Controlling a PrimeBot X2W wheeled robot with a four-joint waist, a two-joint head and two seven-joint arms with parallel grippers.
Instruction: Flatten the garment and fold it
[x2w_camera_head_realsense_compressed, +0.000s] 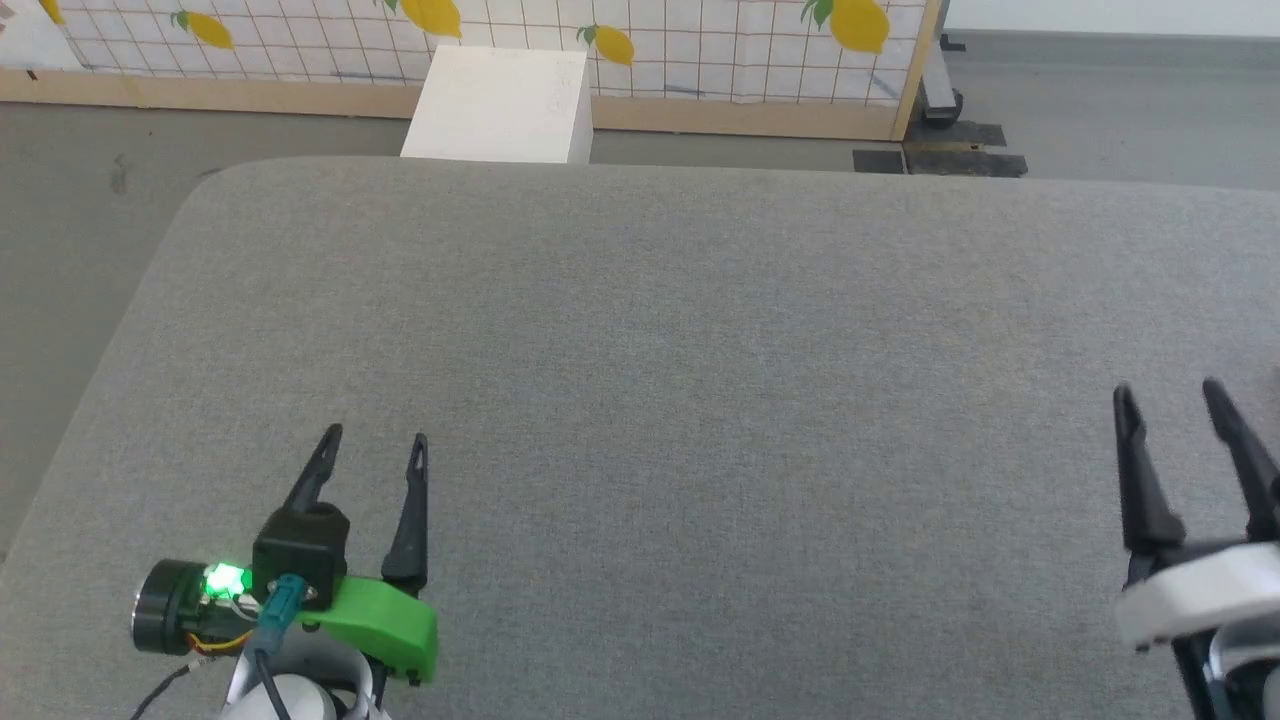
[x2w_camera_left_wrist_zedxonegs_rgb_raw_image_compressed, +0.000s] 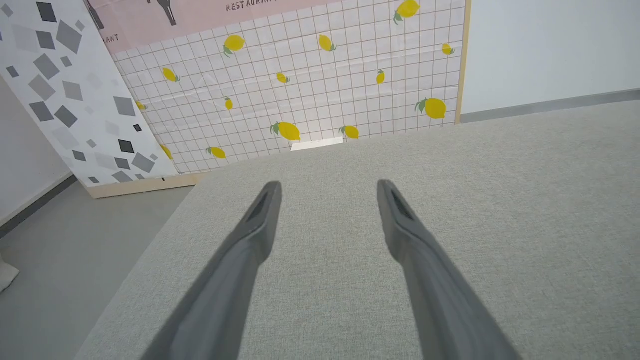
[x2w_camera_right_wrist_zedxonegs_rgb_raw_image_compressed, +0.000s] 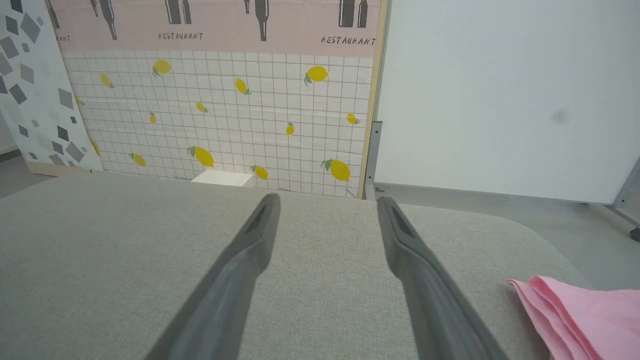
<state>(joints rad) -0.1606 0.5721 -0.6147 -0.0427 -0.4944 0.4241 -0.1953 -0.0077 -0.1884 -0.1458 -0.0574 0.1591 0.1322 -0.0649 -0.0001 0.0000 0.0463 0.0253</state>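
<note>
The garment (x2w_camera_right_wrist_zedxonegs_rgb_raw_image_compressed: 590, 315), a bright pink cloth lying in layers, rests on the grey table at the lower right of the right wrist view, to the right of my right gripper (x2w_camera_right_wrist_zedxonegs_rgb_raw_image_compressed: 327, 202) and apart from it. That gripper (x2w_camera_head_realsense_compressed: 1170, 392) stands open at the lower right of the head view with nothing between its fingers. At the lower left my left gripper (x2w_camera_head_realsense_compressed: 375, 437) is also open and empty; in its own wrist view the left gripper (x2w_camera_left_wrist_zedxonegs_rgb_raw_image_compressed: 330, 186) points over bare grey fabric.
The grey fabric-covered table (x2w_camera_head_realsense_compressed: 660, 330) has rounded far corners. Beyond its far edge stand a white box (x2w_camera_head_realsense_compressed: 500, 100) on the floor and a lemon-patterned panel (x2w_camera_head_realsense_compressed: 640, 40). Grey floor (x2w_camera_head_realsense_compressed: 70, 220) lies past the table's left edge.
</note>
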